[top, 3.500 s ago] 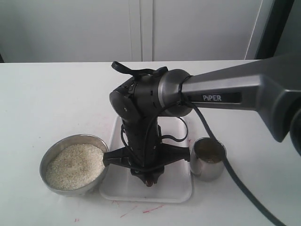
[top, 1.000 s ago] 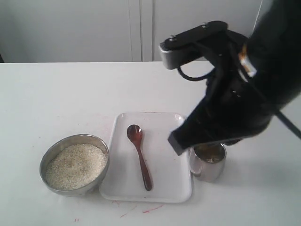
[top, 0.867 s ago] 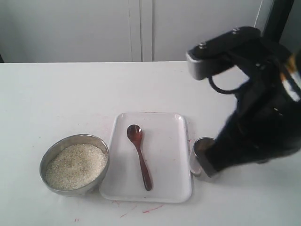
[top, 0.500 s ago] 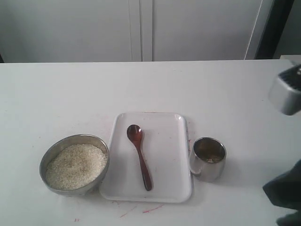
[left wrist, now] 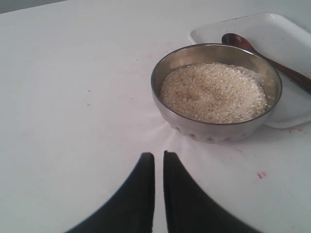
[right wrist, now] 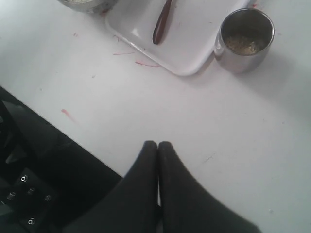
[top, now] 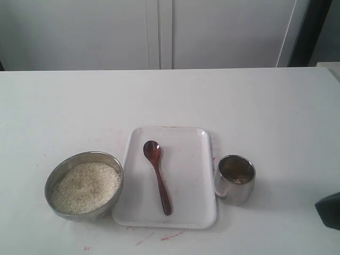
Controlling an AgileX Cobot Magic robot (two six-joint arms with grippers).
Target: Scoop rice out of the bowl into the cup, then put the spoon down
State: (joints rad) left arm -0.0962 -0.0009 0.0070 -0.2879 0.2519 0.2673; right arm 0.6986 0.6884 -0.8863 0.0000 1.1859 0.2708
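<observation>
On the white surface (top: 79, 106), with spoon (top: 158, 178) lying in the tray (top: 188, 175) between bowl (top: 79, 214) of rice (top: 85, 187) and cup (top: 236, 194), left tool (left wrist: 159, 165) open and right tool (right wrist: 158, 145) clenched on nothing, danger of tipping the cup by a careless reach.

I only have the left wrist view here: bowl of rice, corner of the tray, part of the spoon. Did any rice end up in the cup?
Observer: Yes, the cup holds a thin layer of rice at its bottom, far from full.
Operator: Where does it stand?
Observer: Upright on the table, beside the tray, on the side opposite the bowl.
Operator: Right arm holding anything?
Observer: No. Its fingers are shut and empty, over the table.
</observation>
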